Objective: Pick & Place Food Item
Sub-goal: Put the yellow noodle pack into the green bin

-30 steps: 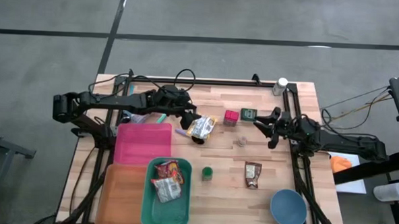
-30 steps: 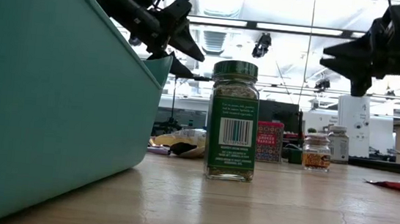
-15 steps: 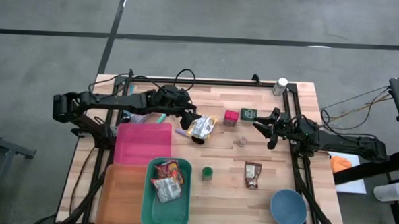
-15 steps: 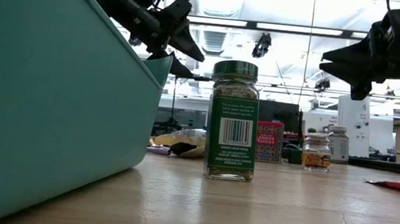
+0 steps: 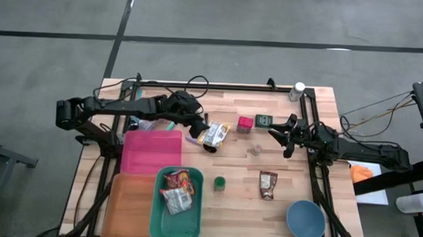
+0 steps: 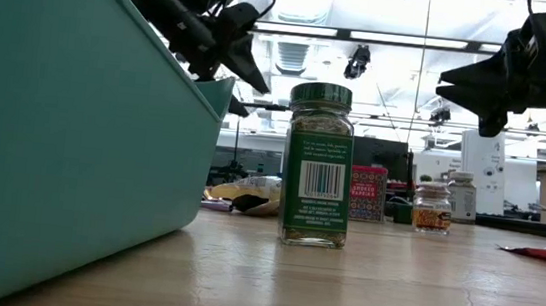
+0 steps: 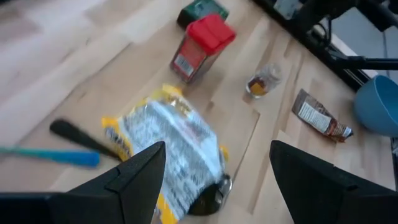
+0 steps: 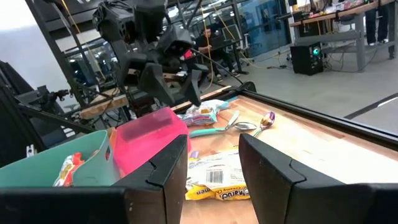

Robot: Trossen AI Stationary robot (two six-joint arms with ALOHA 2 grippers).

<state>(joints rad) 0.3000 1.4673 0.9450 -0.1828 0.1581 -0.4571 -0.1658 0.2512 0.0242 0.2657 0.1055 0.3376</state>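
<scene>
A yellow and silver snack bag (image 5: 214, 135) lies flat on the wooden table, and the left wrist view shows it (image 7: 171, 146) close up. My left gripper (image 5: 199, 125) hovers open just left of and above the bag, tilted down at it, its two fingers (image 7: 140, 171) apart with the bag below them and untouched. At the table's right side my right gripper (image 5: 279, 132) waits, level and open, with nothing between its fingers (image 8: 273, 180); it looks across at the bag (image 8: 214, 177).
Near the front stand a pink tray (image 5: 151, 150), an orange tray (image 5: 125, 208) and a teal bin (image 5: 156, 202) holding packets. A red box (image 5: 245, 123), green tin (image 5: 262, 121), small jar (image 5: 256, 148), green-lidded jar (image 5: 219, 182), brown packet (image 5: 267, 184) and blue bowl (image 5: 306, 219) are scattered to the right. Utensils (image 7: 50, 155) lie beside the bag.
My left gripper has tipped its fingers further down toward the snack bag and rolled a little, without travelling. The bag has not moved.
</scene>
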